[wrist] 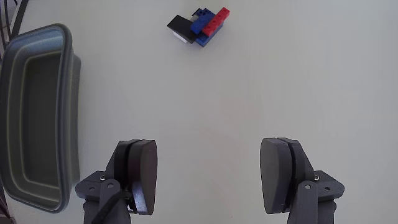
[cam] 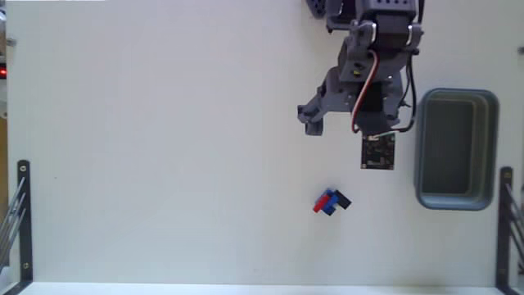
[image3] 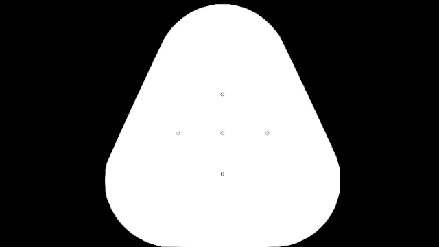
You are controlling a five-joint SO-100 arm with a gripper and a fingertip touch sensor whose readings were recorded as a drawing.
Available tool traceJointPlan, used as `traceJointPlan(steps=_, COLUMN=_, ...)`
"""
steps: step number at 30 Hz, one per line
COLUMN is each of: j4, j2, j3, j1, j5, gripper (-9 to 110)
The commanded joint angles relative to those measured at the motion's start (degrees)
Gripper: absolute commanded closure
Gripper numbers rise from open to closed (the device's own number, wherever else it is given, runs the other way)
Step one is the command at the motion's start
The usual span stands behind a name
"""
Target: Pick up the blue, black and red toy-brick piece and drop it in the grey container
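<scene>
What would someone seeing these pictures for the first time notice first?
Probably the tiny cluster of red, blue and black plastic bricks, the only bright colour on the plain white table, lying just below the arm in the fixed view. Next, the grey plastic rectangular bin near the right edge, its inside bare. In the wrist view the dark two-finger pincer gapes wide, with the bricks well ahead of it.

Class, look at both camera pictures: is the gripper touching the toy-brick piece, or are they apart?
Apart. In the wrist view the open gripper has bare table between its fingers and the toy-brick piece, which lies well ahead of them.
</scene>
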State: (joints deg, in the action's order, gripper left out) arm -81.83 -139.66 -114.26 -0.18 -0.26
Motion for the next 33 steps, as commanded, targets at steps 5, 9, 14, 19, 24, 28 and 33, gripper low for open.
traceJointPlan(steps=5, j4=-0.13, j2=-2.46, j3=-0.30, j1=0.18, j5=0.26, gripper=-9)
traceJointPlan(steps=9, j4=-0.13, j2=-2.46, j3=-0.30, j1=0.18, j5=0.26, gripper=-9)
traceJointPlan(steps=14, j4=-0.13, j2=-2.46, j3=-0.30, j1=0.18, j5=0.26, gripper=-9)
traceJointPlan(steps=19, j4=-0.13, j2=-2.46, j3=-0.30, j1=0.18, j5=0.26, gripper=-9)
traceJointPlan(steps=24, j4=-0.13, j2=-2.46, j3=-0.30, j1=0.18, j5=0.26, gripper=-9)
traceJointPlan(steps=28, j4=-0.13, j2=-2.46, j3=-0.30, j1=0.18, j5=0.26, gripper=-9)
traceJointPlan(steps=33, j4=1.93, j2=-0.14, j3=-0.04, j1=0.18, j5=0.26, gripper=-9)
